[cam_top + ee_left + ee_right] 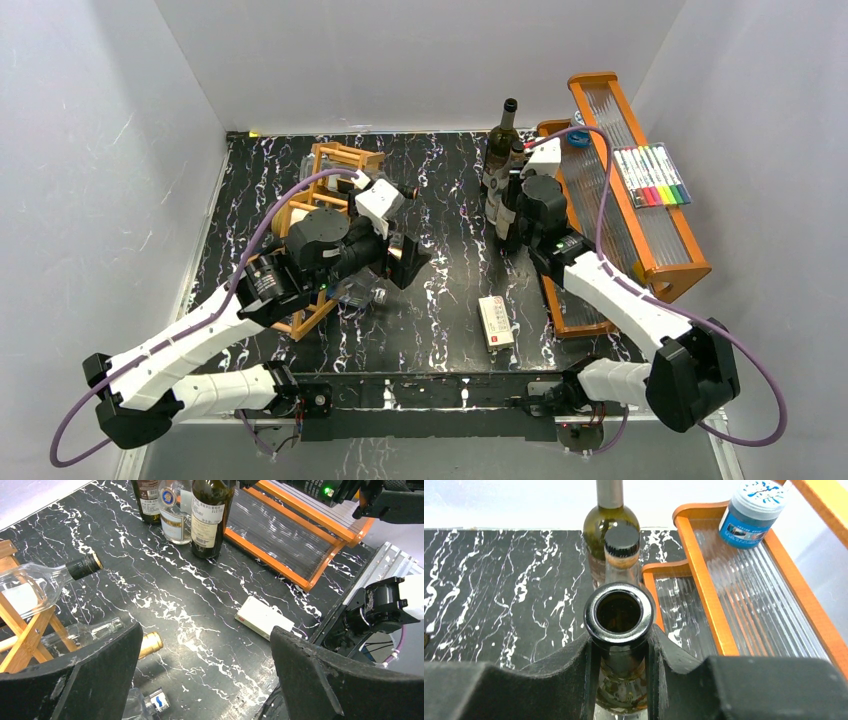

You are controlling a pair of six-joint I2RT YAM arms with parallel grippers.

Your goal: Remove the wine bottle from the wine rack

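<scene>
The dark wine bottle (619, 611) was found upright on the tabletop (450, 250), upper right in the top view, its neck clamped by the right fingers (574, 680). The left fingers (85, 680) were spread wide, empty, by the wine rack (27, 632). Heavy, slick, fragile glass was judged best gripped beneath the lip.

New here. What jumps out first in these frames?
The right end effector is shut on the neck of an open dark wine bottle, which stands upright among other bottles beside the orange tray at the right. On the left, the left end effector hangs open near the wine rack, where a clear bottle lies.
</scene>
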